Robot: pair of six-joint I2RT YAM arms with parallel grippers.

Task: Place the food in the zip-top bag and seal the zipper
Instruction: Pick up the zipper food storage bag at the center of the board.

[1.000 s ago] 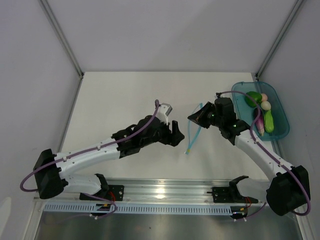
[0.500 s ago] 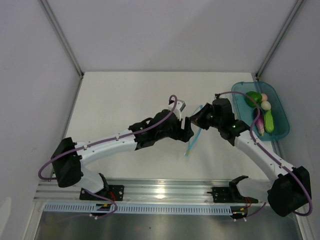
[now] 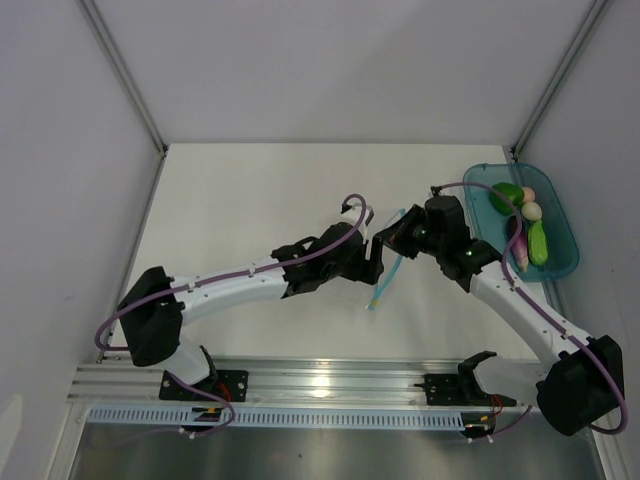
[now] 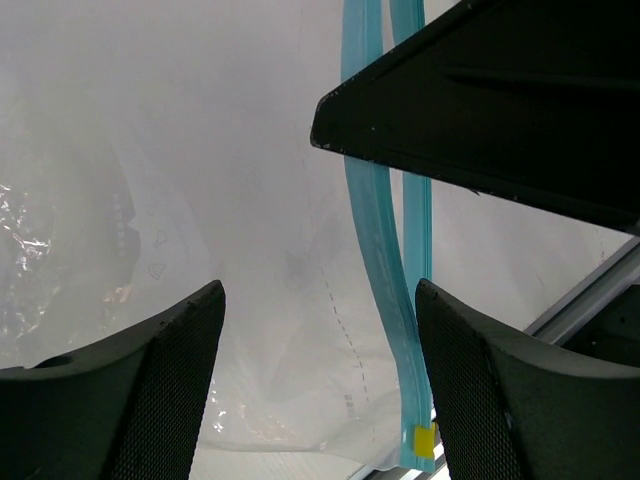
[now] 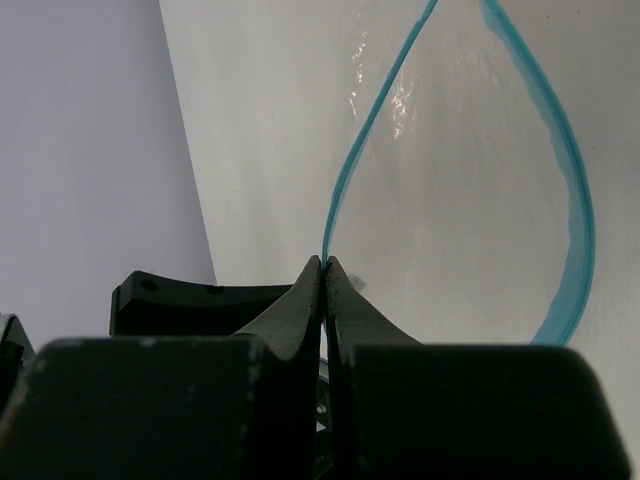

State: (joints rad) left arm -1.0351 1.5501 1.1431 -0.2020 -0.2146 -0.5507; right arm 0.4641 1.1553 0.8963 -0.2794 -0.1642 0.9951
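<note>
The clear zip-top bag [image 4: 270, 230] hangs over mid-table, its teal zipper [image 3: 382, 285] at the top. My right gripper [image 5: 326, 262] is shut on one lip of the zipper [image 5: 350, 170], and the other lip [image 5: 575, 200] bows away, so the mouth gapes. My left gripper [image 4: 318, 300] is open just over the bag, its fingers either side of the zipper's [image 4: 385, 300] near end. In the top view it [image 3: 375, 265] sits close beside the right gripper [image 3: 387, 238]. The green pepper [image 3: 507, 195], pink ball [image 3: 528, 194], egg [image 3: 531, 211], light green vegetable [image 3: 539, 243] and purple piece [image 3: 521, 252] lie in the tray.
The teal translucent tray [image 3: 568, 264] stands at the right edge of the table, behind the right arm. A metal rail [image 3: 330, 378] runs along the near edge. White walls close in the table on the left, back and right.
My left arm has swung right and forward, bringing its open gripper over the bag next to the right gripper. The right gripper has kept its hold on the zipper, shifting slightly.
</note>
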